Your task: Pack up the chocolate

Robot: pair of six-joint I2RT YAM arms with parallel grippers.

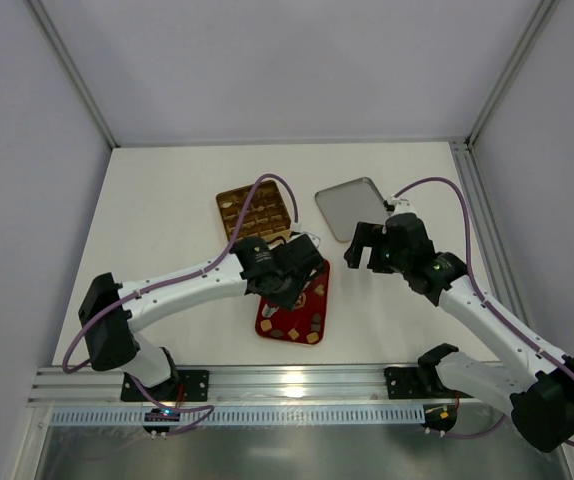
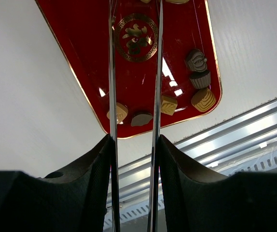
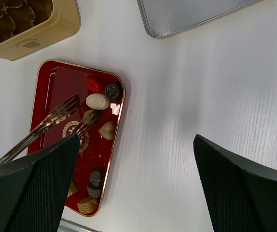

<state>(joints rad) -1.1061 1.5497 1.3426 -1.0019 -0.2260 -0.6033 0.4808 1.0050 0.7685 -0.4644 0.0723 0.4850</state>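
A white table with a faintly ribbed top is closed in by plain, pale grey-lilac panels: a back wall beyond its far edge, a left wall and a right wall at its sides. Aluminium posts slant up from the table's far corners. Along the table's near edge runs a slotted aluminium rail, and below that lies a brushed metal sheet catching soft glare under even light.

Chocolate on tray; box behind; probable lid right.
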